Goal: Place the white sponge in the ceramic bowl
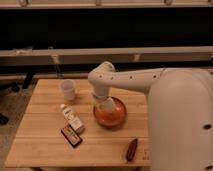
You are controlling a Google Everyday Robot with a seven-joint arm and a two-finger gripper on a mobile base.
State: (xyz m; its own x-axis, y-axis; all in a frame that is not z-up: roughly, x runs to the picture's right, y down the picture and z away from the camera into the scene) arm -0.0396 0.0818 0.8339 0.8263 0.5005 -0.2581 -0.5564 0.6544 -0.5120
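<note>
The orange-red ceramic bowl (pixel 116 118) sits on the wooden table, right of centre. My gripper (pixel 103 98) hangs at the end of the white arm, which reaches in from the right, and it is directly over the bowl's left half. A small off-white block, which looks like the white sponge (pixel 107 105), shows at the gripper's tip just above the inside of the bowl. I cannot tell whether the sponge is held or resting in the bowl.
A white cup (pixel 68 90) stands at the back left of the table (pixel 45 145). A white labelled bottle-like carton (pixel 73 119) lies left of the bowl, with a dark packet (pixel 71 135) in front of it. A brown oblong object (pixel 131 149) lies near the front edge.
</note>
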